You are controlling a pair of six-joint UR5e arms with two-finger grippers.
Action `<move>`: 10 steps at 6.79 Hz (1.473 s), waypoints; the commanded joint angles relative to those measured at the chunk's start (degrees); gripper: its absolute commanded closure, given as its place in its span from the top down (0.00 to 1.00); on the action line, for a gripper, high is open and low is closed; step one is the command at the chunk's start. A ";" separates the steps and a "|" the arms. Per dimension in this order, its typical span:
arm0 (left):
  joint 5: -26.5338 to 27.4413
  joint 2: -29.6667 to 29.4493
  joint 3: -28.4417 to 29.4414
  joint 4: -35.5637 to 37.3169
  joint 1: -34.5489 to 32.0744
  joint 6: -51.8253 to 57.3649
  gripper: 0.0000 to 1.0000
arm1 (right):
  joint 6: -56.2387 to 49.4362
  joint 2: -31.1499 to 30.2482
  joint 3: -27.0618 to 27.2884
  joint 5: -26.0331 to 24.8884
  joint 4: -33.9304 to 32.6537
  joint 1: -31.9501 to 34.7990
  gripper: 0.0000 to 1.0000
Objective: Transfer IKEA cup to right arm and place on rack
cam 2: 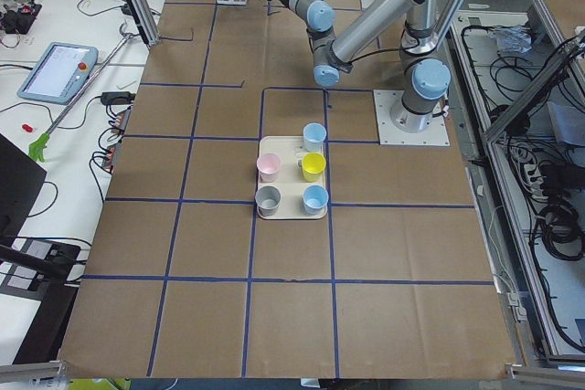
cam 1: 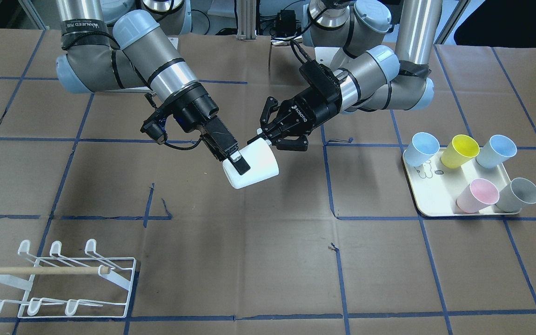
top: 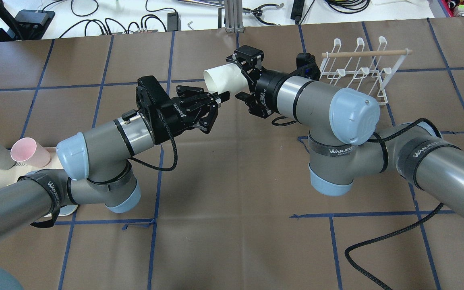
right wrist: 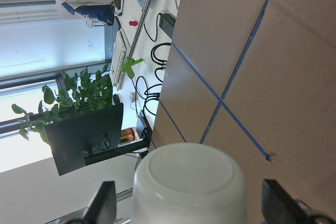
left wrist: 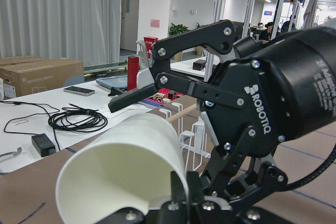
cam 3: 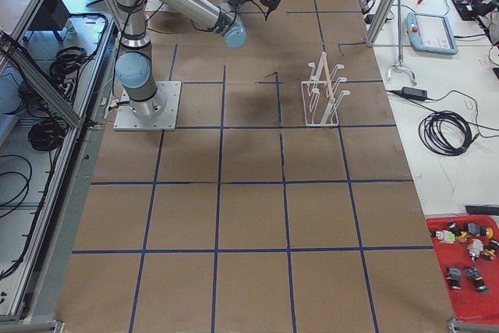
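A white cup (cam 1: 258, 163) hangs in mid-air between both grippers, lying on its side. My right gripper (cam 1: 244, 167) is open around its base end, one finger on each side of the cup; in the overhead view the cup (top: 226, 78) has its mouth facing my left arm. My left gripper (cam 1: 261, 138) is pinched on the cup's rim, also in the overhead view (top: 222, 96). The right wrist view shows the cup's base (right wrist: 189, 187) between two fingers. The white wire rack (cam 1: 63, 279) with its wooden dowel stands on my right side (top: 361, 68), holding nothing.
A cream tray (cam 1: 435, 200) on my left side holds several coloured cups standing upright, among them a yellow cup (cam 1: 458, 151) and a pink cup (cam 1: 477, 195). Brown paper with blue tape lines covers the table. Cables and tools lie beyond the far edge (top: 95, 20).
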 commanded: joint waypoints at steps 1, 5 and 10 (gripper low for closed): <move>0.09 0.09 0.00 0.00 0.00 0.00 0.04 | -0.09 -0.01 0.00 0.54 0.00 0.01 0.70; 0.35 0.35 0.18 0.00 0.00 0.09 0.19 | -0.35 -0.01 0.00 0.72 0.00 0.01 0.52; 0.27 0.88 0.35 -0.35 0.17 0.00 0.98 | -0.79 -0.01 -0.09 0.63 0.00 -0.08 0.36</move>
